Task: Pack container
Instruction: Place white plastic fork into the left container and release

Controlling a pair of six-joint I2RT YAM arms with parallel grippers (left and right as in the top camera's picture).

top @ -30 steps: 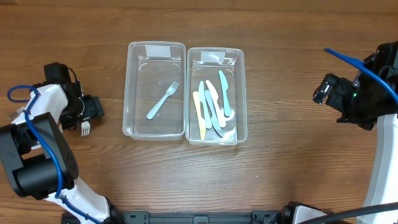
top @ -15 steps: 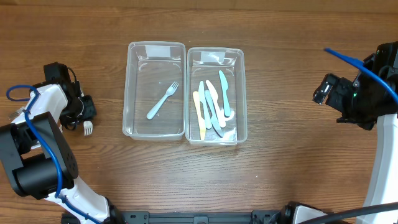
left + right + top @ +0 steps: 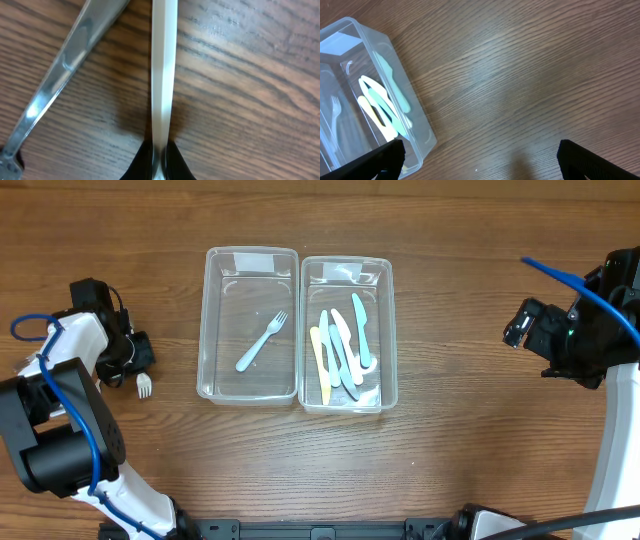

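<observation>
Blue fork in left container; knives in right container. White fork lies on surface, pinched by left tool, not yet packed. Right tool wide, empty.

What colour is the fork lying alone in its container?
Light blue; the fork shows best in the overhead view.

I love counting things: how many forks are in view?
2. A blue fork lies in the left container; a white fork is pinched in the left gripper, far left. Others could hide under the knives.
</observation>
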